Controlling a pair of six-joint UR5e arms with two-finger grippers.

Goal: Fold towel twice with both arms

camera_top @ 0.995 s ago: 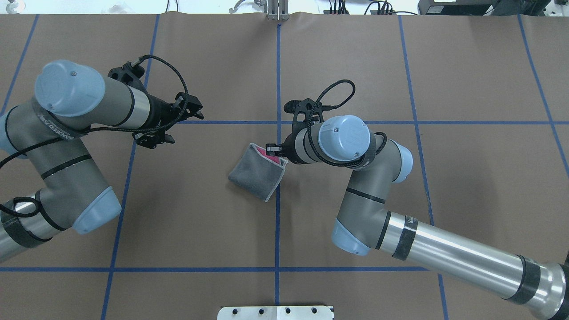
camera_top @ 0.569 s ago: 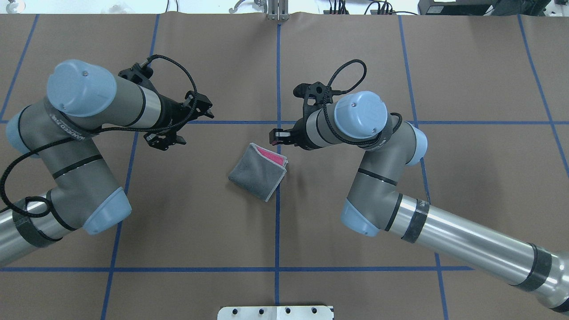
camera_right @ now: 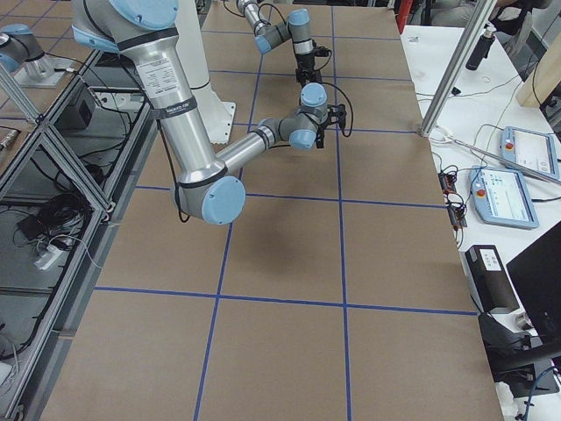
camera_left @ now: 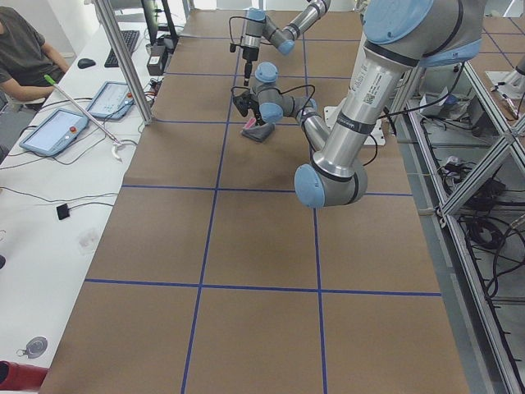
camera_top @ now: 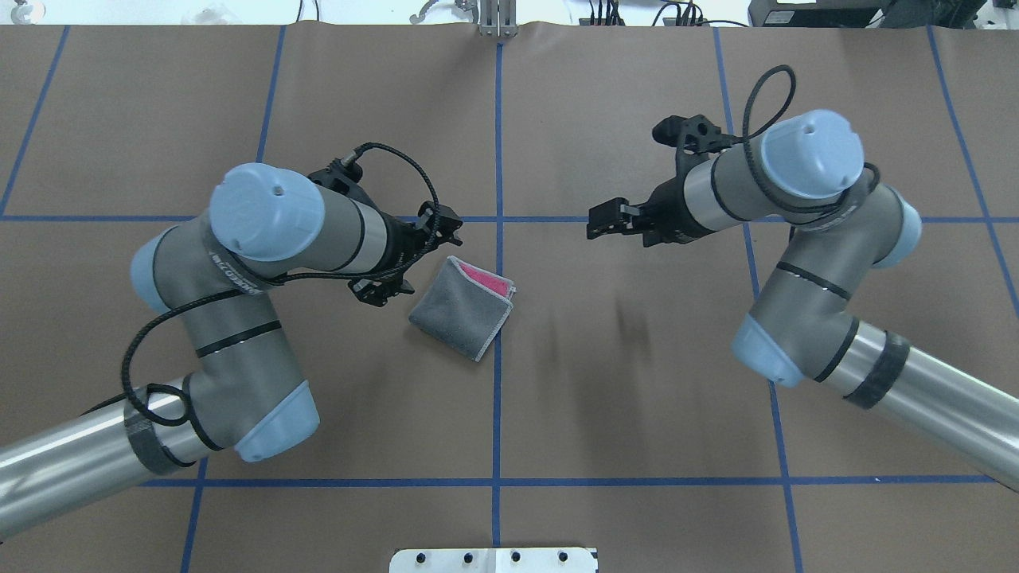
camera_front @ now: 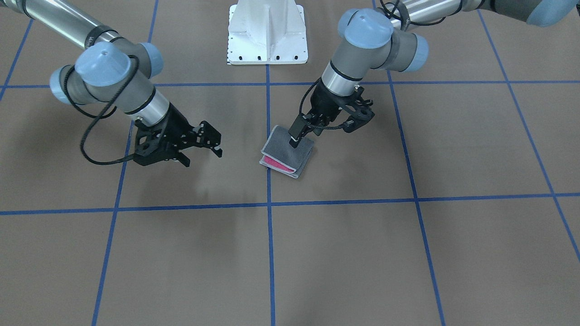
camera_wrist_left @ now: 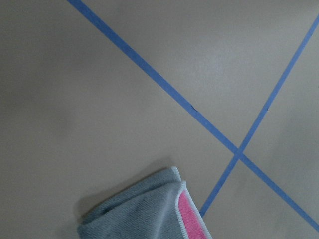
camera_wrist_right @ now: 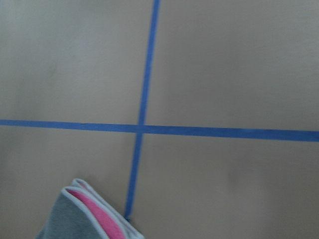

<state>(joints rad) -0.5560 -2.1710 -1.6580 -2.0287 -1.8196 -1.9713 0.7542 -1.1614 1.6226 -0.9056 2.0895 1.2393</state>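
**Desk:** What are the jaws doing on your feed?

**Me:** On my screens the black two-finger left gripper has its jaws spread wide with nothing between them. In the front camera one of its fingers crosses the grey top face of the cloth. I cannot tell whether it touches. The black two-finger right gripper is parted too, empty, hanging over bare paper.

**Desk:** And the towel?

**Me:** The small square terry towel is folded, dark grey outside with light grey stitched edging and a strip of pink showing at its open edge. It lies flat just beside the left jaws, on the side toward the right gripper. From the right jaws it is well apart, off toward the left arm and a little nearer the robot. Each wrist camera catches only a corner of it at the bottom of the frame.

**Desk:** What surrounds them?

**Me:** Behind each set of jaws I see a silver-grey tubular arm with light blue joint caps and a looped black cable: the left arm and the right arm. Under everything is the brown paper-covered table, marked with blue tape lines. The towel's corner nearest the right jaws lies on one of those lines. Back past both arms stands the white bolted pedestal base.
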